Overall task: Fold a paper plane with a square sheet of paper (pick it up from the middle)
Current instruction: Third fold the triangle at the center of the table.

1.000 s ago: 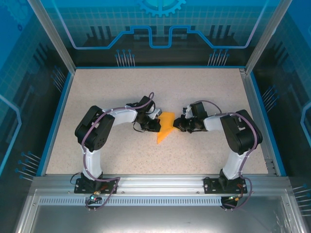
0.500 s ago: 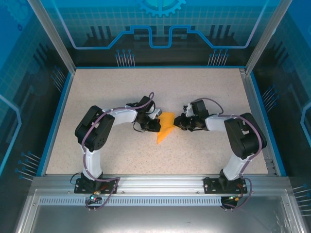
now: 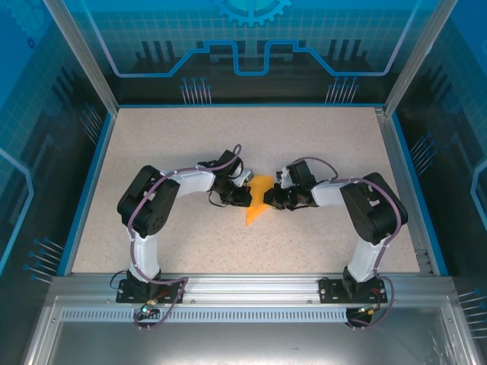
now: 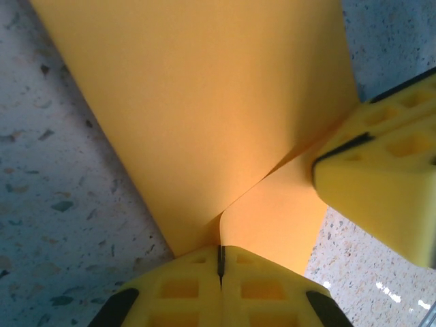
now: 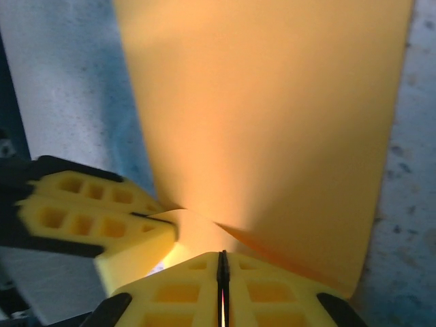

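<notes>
Step in hand, as I judge it: mid-fold. The sheet of paper (image 3: 257, 202) is no longer a plain square. From above it is a narrow, angular orange shape lying on the worktop (image 3: 183, 137), with a soft crease line running across it in the left wrist view.

Left gripper (image 4: 220, 262): jaws together, no gap beyond a thin dark seam. They are pinched on the sheet's near edge, right where the crease ends.

Right gripper (image 5: 222, 266): jaws likewise together, and the sheet's edge runs into their seam. I read this as a pinch on the paper, though how deep it bites cannot be told. In the left wrist view this gripper's tip meets the sheet at the other end of the crease.

The two grippers sit on opposite sides of the sheet, close to each other.

Next move, my estimate: one side anchors the sheet while the other carries its flap over. Motions must be coordinated and gentle, since opposing pulls on thin paper risk tearing or a skewed crease.
</notes>
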Available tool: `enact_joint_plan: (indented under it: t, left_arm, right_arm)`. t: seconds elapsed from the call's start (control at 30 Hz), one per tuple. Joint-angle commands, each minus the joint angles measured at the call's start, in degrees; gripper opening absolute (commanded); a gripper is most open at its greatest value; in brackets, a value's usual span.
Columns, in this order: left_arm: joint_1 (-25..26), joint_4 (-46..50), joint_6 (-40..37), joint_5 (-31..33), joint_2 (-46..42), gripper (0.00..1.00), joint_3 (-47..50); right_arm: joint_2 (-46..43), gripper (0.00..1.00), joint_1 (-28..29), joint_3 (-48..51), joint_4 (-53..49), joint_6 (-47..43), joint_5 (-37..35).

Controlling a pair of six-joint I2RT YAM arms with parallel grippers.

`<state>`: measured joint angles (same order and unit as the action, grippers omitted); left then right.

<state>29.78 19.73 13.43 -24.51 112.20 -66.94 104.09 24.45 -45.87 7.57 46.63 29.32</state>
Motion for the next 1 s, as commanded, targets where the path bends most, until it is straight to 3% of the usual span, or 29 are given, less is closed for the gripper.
enact_joint_plan:
  t: [0.0, 0.43, 0.6, 0.97]
  left_arm:
    - [0.21, 1.59, -0.17, -0.64, -0.02, 0.05, -0.39]
    - [0.21, 0.03, 0.06, 1.88, -3.74, 0.09, 1.29]
    - [0.23, -0.12, 0.10, 1.66, -3.83, 0.05, 1.72]
    - [0.27, 0.82, 0.39, 4.24, -1.99, 0.06, 1.85]
  right_arm:
    - [1.78, 0.10, 0.03, -0.25, 0.11, -0.67, -0.60]
    - [2.00, 0.10, -0.29, -0.28, -3.20, -2.61, -2.72]
    - [2.30, 0.11, -0.35, -0.53, -3.53, -2.86, -2.31]
    - [2.30, 0.13, -0.37, -1.04, -4.00, -2.95, -1.54]
